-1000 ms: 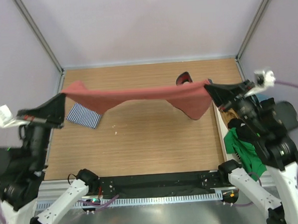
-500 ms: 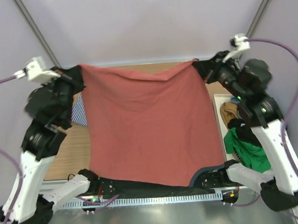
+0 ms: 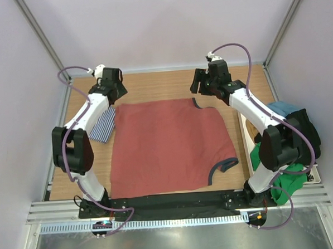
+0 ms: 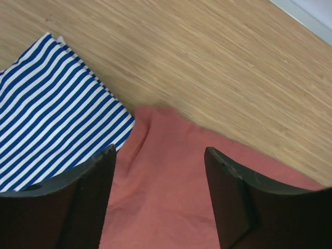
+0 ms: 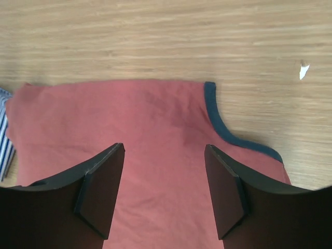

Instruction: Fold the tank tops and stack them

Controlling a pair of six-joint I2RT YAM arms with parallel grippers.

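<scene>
From above, the red top lies spread flat on the wood table. The striped top lies folded at its left edge, touching it. The left gripper hangs over the red top's far left corner, and the right gripper hangs over the far right corner. Only this view shows the pale walls, the metal frame and a bin at the right with green cloth in it. At the left wrist, the two black fingers stand wide apart and hold nothing. The red corner lies just under them, with the blue and white stripes beside it. At the right wrist, the fingers are also apart and hold nothing. The red top's far edge lies below them. Its dark trim curves off to the right, and a tiny white speck sits on the bare wood.
</scene>
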